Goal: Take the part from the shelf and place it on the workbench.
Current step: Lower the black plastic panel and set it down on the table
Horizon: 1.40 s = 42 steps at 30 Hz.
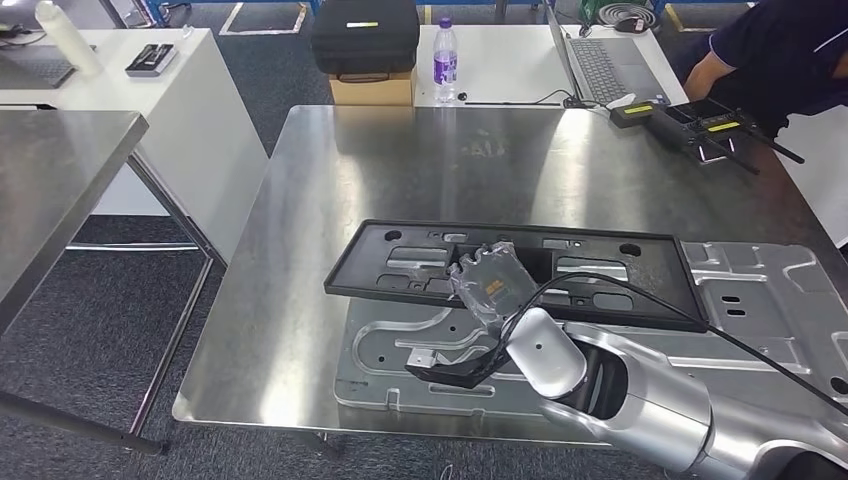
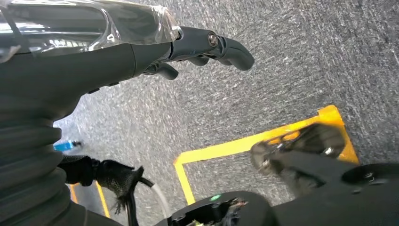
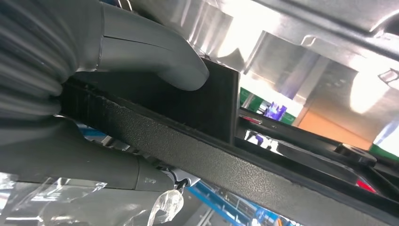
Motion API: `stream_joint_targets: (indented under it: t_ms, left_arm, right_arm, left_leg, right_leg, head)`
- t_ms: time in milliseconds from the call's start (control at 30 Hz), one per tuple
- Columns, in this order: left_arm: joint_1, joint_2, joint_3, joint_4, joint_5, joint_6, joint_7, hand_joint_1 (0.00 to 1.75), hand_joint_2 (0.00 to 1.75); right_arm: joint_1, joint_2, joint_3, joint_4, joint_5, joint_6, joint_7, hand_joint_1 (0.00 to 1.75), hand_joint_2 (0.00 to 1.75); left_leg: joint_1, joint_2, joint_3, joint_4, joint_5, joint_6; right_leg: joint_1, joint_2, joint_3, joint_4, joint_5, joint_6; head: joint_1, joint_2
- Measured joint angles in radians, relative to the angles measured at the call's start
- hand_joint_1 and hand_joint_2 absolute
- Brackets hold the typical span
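While the right hand [image 1: 490, 283] grips the black part [image 1: 520, 275] at its near edge — thumb [image 3: 160, 52] on one face, fingers [image 3: 94, 165] under the rim — the part is held up above the steel workbench [image 1: 330, 200], overlapping a grey stamped panel [image 1: 760, 300]. Left hand [image 2: 141, 47] hangs over carpet — fingers loosely extended, holding nothing.

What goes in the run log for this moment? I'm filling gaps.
right hand grips black panel | panel over metal plate on workbench | left hand empty
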Motion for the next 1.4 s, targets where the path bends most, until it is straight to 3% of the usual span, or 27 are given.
stream_joint_targets:
  t_ms: [67,133,200,233,367,433,533,667,733,1400]
  left_arm:
    - [0.0,0.001,0.0,0.0,0.001,-0.009,-0.008,0.0,1.75]
    - [-0.003,0.003,0.0,0.0,0.002,-0.015,-0.011,0.0,1.75]
    - [-0.003,0.004,0.0,0.0,-0.002,-0.024,-0.018,0.0,1.75]
    - [-0.003,0.004,-0.001,0.0,-0.006,-0.029,-0.023,0.0,1.75]
    - [-0.006,0.005,-0.002,0.0,-0.013,-0.043,-0.042,0.0,1.75]
    - [-0.006,0.005,-0.002,0.0,-0.006,-0.042,-0.048,0.0,1.75]
    - [-0.006,0.005,-0.002,0.0,0.006,-0.041,-0.053,0.0,1.75]
    - [-0.006,0.005,-0.002,0.0,0.008,-0.039,-0.055,0.0,1.75]
    - [-0.006,0.005,-0.002,0.0,0.01,-0.039,-0.055,0.0,1.75]
    - [-0.005,0.009,-0.002,0.0,0.024,-0.042,-0.055,0.0,1.75]
  right_arm:
    - [0.001,-0.001,0.0,0.0,-0.004,0.0,0.004,1.75,1.75]
    - [0.001,-0.001,0.0,0.0,-0.005,-0.001,0.006,0.87,0.87]
    - [0.003,-0.002,0.0,0.002,-0.006,-0.001,0.007,0.0,0.0]
    - [0.004,-0.002,-0.001,0.002,-0.006,-0.001,0.008,0.0,0.0]
    - [0.002,-0.003,-0.002,0.004,-0.005,-0.004,0.007,0.0,0.0]
    - [0.001,-0.003,-0.002,0.004,-0.005,-0.006,0.006,0.0,0.0]
    - [0.0,-0.003,-0.003,0.005,-0.004,-0.006,0.005,0.0,0.0]
    - [0.0,-0.003,-0.005,0.005,-0.004,-0.006,0.006,0.0,0.0]
    - [0.0,-0.003,-0.006,0.005,-0.004,-0.006,0.006,0.0,0.0]
    - [0.001,-0.003,-0.011,0.005,-0.028,-0.004,0.016,0.0,0.0]
  left_leg:
    - [0.01,0.001,0.044,-0.137,0.091,-0.008]
    - [0.007,0.002,0.074,-0.233,0.128,-0.003]
    - [-0.001,0.001,0.079,-0.247,0.123,0.01]
    - [0.0,-0.001,0.08,-0.245,0.13,0.011]
    - [0.004,-0.01,0.079,-0.248,0.135,0.01]
    - [0.003,-0.012,0.079,-0.248,0.132,0.013]
    - [0.001,-0.013,0.079,-0.248,0.13,0.019]
    - [-0.001,-0.013,0.08,-0.247,0.129,0.023]
    - [-0.002,-0.013,0.08,-0.247,0.13,0.023]
    - [0.007,-0.011,0.086,-0.252,0.134,0.016]
  right_leg:
    - [-0.007,0.001,0.019,-0.001,-0.011,0.012]
    - [-0.009,0.002,0.027,-0.001,-0.02,0.026]
    - [-0.008,0.003,0.027,-0.003,-0.025,0.04]
    - [-0.008,0.004,0.029,-0.002,-0.027,0.041]
    - [-0.006,0.003,0.035,-0.01,-0.021,0.022]
    - [-0.006,0.001,0.042,-0.021,-0.021,0.022]
    - [-0.006,-0.002,0.047,-0.031,-0.021,0.025]
    - [-0.007,-0.003,0.047,-0.033,-0.02,0.048]
    - [-0.006,-0.003,0.047,-0.033,-0.02,0.053]
    - [0.004,-0.003,0.047,-0.029,-0.02,0.052]
  head:
    - [-0.001,0.0]
    - [-0.002,0.0]
    - [-0.001,0.0]
    - [0.0,0.0]
    - [0.002,0.0]
    - [0.003,0.0]
    - [0.003,0.0]
    - [0.003,0.0]
    - [0.003,0.0]
    - [0.003,0.0]
